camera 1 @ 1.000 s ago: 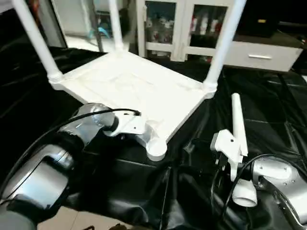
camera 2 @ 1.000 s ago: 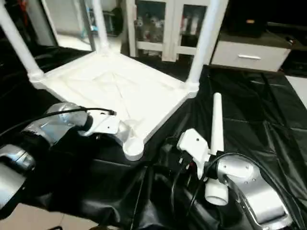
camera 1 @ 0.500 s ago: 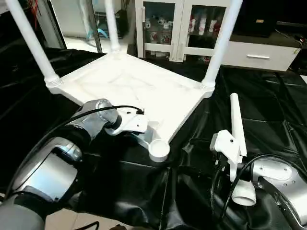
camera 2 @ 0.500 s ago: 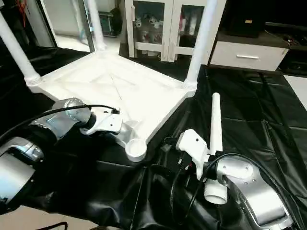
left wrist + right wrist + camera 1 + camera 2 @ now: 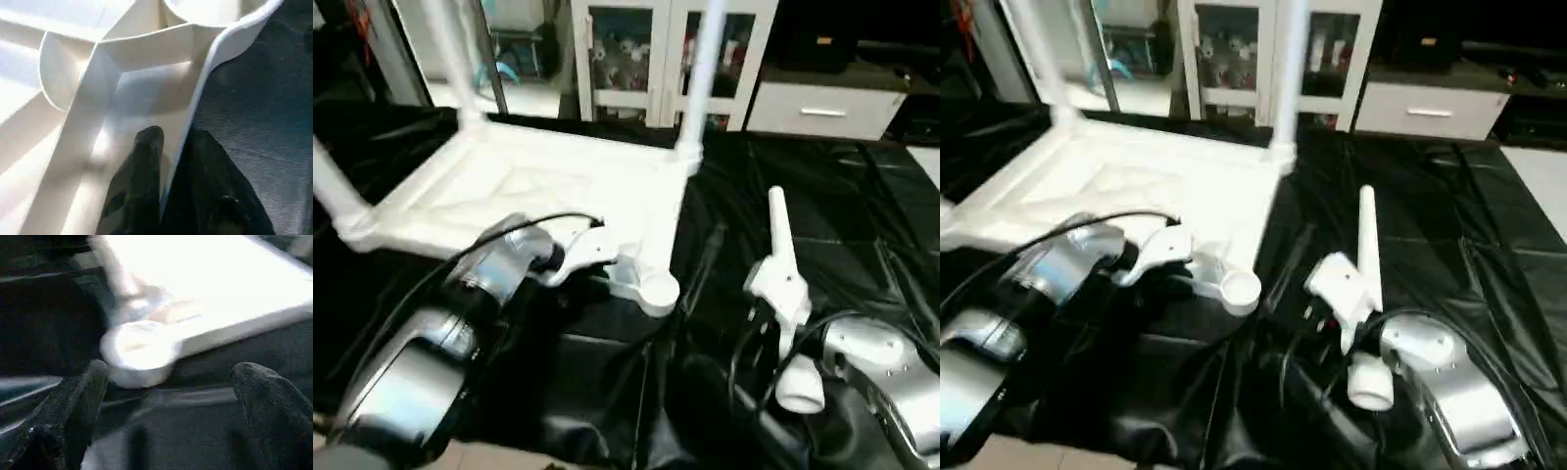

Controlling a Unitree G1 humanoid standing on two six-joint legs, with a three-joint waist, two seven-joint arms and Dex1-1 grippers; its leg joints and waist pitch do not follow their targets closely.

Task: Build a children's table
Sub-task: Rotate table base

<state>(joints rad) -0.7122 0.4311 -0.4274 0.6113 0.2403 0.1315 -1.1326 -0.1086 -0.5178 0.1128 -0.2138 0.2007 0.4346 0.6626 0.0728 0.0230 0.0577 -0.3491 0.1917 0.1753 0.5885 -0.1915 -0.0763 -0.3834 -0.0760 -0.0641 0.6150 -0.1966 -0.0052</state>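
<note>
Grip of the left gripper (image 5: 168,147) pinches the tabletop (image 5: 538,186) rim beside the empty corner socket (image 5: 656,290); hold firm. Right gripper (image 5: 171,396), jaws apart, must fetch the loose leg (image 5: 781,245).

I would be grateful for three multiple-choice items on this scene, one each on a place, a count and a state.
1. Where does the loose white tapered tube leg lie?
A. on the black cover beside the robot's right arm
B. on top of the tabletop
C. on the floor

2. How many legs stand in the sockets of the large white ribbed plastic tabletop?
A. one
B. three
C. four

3. How is the left gripper placed?
A. wide open above the cover
B. fingers astride the tabletop's edge wall
C. closed on a leg

Key: 1 A, the leg lies on the cover right of the top. 2 B, three legs rise; the near socket is empty. 3 B, the left wrist view shows a finger on each side.
</note>
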